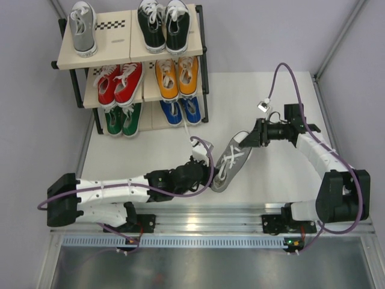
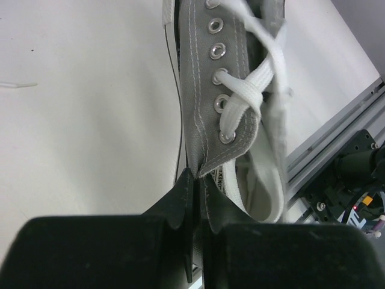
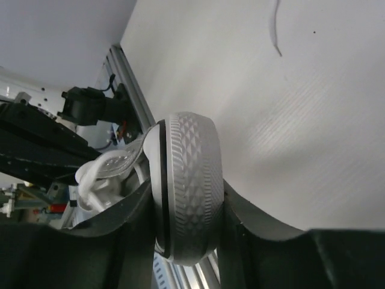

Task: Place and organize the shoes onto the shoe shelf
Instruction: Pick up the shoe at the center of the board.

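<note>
Item under handling: one grey sneaker (image 1: 230, 161), suspended between the two arms over the white table (image 1: 283, 90). It is forward of the shoe shelf (image 1: 120, 45), towards the arm bases and off the shelf's right-hand end, well apart from it. The sole faces down and the laces up, with the toe pointing away from the bases.

Shelf contents:
- Bottom tier: green pair (image 1: 123, 119) and blue pair (image 1: 180, 110).
- Middle tier: red pair (image 1: 120, 83) and orange pair (image 1: 177, 77).
- Top tier: black pair (image 1: 163, 24) at the right and a lone grey shoe (image 1: 83, 27) at the left. Bare board lies between them.

Assessment: the suspended sneaker is the mate of the lone grey shoe, and the gap beside that shoe is its likely destination. It is the only shoe not yet shelved. The two-ended hold appears intended to pass the shoe across or to square it up, because a pinch on soft canvas alone would let it swing.

Left gripper (image 2: 195, 177): the fingers are pressed together, pinching the thin grey canvas edge at the shoe's opening, below the lowest eyelets.

Right gripper (image 3: 186, 198): the fingers are partly spread and bracket the white rubber toe cap (image 3: 189, 174). In the wrist view both fingers appear to lie against its sides, which reads as a grip on the toe.
</note>
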{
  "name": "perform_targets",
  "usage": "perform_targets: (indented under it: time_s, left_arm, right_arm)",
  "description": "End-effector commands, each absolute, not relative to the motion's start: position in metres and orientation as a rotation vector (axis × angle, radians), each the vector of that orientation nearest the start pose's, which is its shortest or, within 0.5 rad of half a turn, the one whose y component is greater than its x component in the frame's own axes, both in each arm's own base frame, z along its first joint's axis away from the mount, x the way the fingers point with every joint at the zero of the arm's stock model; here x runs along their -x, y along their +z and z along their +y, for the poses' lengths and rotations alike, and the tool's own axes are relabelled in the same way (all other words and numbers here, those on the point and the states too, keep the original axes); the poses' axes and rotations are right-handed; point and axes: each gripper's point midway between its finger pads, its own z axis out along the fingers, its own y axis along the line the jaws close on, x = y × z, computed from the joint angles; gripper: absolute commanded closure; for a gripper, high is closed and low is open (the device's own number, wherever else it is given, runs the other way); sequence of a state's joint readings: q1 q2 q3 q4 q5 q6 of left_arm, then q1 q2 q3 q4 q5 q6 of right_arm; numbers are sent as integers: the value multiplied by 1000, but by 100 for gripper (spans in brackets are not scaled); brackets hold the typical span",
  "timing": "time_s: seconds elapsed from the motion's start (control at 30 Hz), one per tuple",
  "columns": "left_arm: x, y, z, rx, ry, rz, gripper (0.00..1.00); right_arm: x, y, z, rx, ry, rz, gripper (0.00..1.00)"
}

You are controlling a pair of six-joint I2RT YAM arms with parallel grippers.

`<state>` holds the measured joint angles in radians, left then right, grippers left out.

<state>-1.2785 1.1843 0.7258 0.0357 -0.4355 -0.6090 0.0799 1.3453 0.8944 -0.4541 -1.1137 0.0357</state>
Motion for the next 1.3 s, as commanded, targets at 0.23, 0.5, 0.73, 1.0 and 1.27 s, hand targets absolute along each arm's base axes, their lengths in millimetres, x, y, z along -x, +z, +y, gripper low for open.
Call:
perform_targets:
  time_s: [0.23,0.5,0.73,1.0,1.27]
  left_arm:
    - [-165,230,-354,-362,-888,1823,68]
    - [-139,270,-320,-675,-878,1605,28]
    - [-103,262,-333,-940,-996,1507,28]
    - [-111,237,-364,-1022,-951,1505,29]
    - [-135,213,-368,-1020,-788,1558,29]
  right_arm:
    - [-253,227,189,604,1566,1985,100]
    - [-269,232,173,515,1537,1981,100]
    - [-275,232,174,485,1565,1991,100]
    - [-274,234,174,486,1564,1982,100]
    - [-269,235,175,502,1562,1969,100]
